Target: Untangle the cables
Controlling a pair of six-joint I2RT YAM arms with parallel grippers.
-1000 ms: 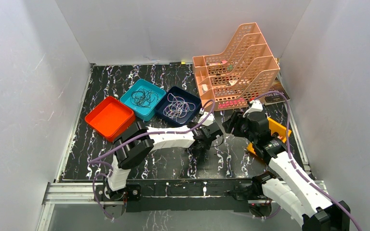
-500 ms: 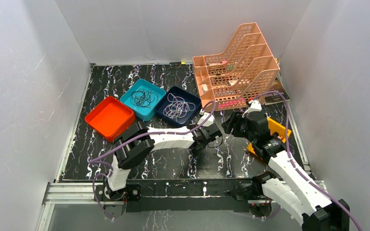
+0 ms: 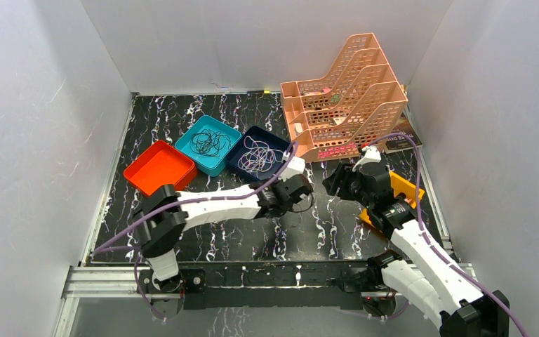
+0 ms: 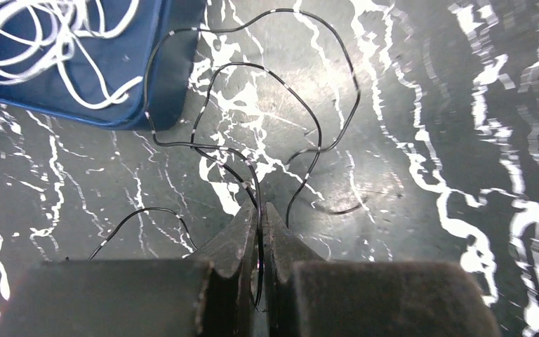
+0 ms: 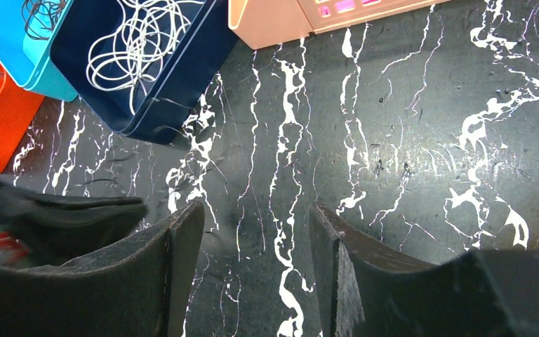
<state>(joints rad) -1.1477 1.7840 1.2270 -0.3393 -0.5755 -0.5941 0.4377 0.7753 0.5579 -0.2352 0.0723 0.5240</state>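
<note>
The left gripper [image 4: 260, 207] is pinched fully together on a single black cable [image 4: 357, 88], and the thin strand runs straight up between its two fingertips. From that pinch the cable fans out ahead of the fingers in wide loose loops over the dark marbled table [image 5: 407, 140], with one stray end curling off to the gripper's left. Whether the loops lie flat or hang just clear of the surface is hard to tell.

Ahead and to the left of this gripper sits the navy tray [image 4: 175, 63], holding a heap of whitish cables [image 4: 42, 21]; one loop of the black cable crosses in front of its near wall. Further left are the teal tray [image 3: 182, 144] with a bunch of dark cables [image 3: 209, 142], then the orange tray [image 3: 158, 168].

The right gripper [image 5: 256, 217] hangs over bare table with its fingers apart and nothing between them. The peach rack [image 3: 344, 105] stands just ahead of it.
</note>
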